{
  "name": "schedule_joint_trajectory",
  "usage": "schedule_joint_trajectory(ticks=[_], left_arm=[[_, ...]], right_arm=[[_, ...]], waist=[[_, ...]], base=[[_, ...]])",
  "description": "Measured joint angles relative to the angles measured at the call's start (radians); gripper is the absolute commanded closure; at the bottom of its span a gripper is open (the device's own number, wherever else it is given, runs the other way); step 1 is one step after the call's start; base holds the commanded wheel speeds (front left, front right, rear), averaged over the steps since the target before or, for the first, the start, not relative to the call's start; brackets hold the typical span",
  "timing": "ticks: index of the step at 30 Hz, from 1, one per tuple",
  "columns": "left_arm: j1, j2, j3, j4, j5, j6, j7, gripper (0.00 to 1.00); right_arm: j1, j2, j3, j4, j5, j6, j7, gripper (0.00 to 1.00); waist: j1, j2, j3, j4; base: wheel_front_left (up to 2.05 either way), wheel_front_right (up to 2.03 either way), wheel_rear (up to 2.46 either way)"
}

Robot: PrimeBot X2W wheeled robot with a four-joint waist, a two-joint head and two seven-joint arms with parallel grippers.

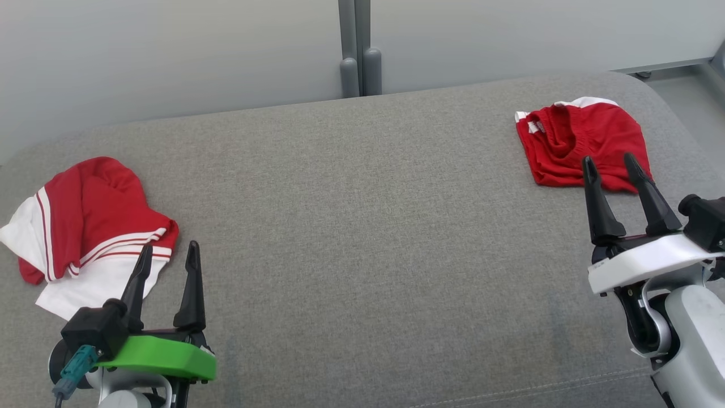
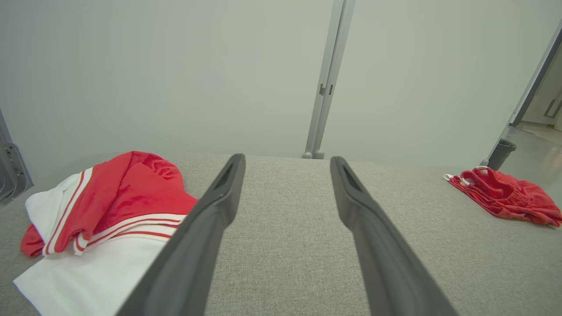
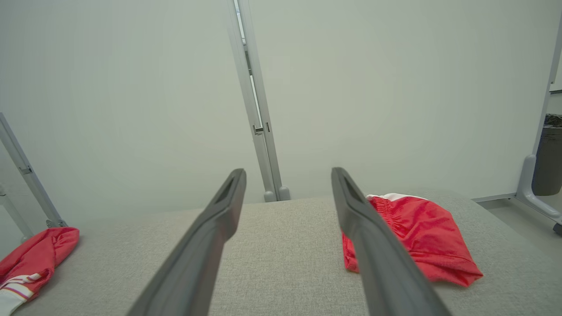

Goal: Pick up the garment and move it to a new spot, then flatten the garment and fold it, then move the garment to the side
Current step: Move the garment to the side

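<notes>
Two garments lie on the grey padded surface (image 1: 362,226). A crumpled red and white shirt with red stripes (image 1: 85,232) (image 2: 109,215) (image 3: 30,263) sits at the left. Folded red shorts with white trim (image 1: 583,141) (image 2: 505,195) (image 3: 417,237) rest at the far right. My left gripper (image 1: 169,255) (image 2: 287,160) stands open beside the shirt's right edge, with nothing between its fingers. My right gripper (image 1: 610,161) (image 3: 287,173) is open too, its fingertips just in front of the shorts' near edge and holding nothing.
A pale wall with a grey vertical post (image 1: 355,45) runs behind the surface. The surface's rounded right edge (image 1: 685,124) drops to the floor. A dark bin (image 3: 551,153) stands on the floor at the right.
</notes>
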Motion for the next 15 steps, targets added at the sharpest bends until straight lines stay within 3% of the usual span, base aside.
schedule_joint_trajectory(ticks=[15], left_arm=[[0.002, 0.000, -0.005, -0.015, 0.000, 0.008, 0.000, 0.00]], right_arm=[[0.091, 0.019, -0.043, -0.088, -0.047, 0.001, 0.000, 0.00]], waist=[[0.0000, 0.0000, 0.000, 0.013]], base=[[0.00, 0.00, 0.00]])
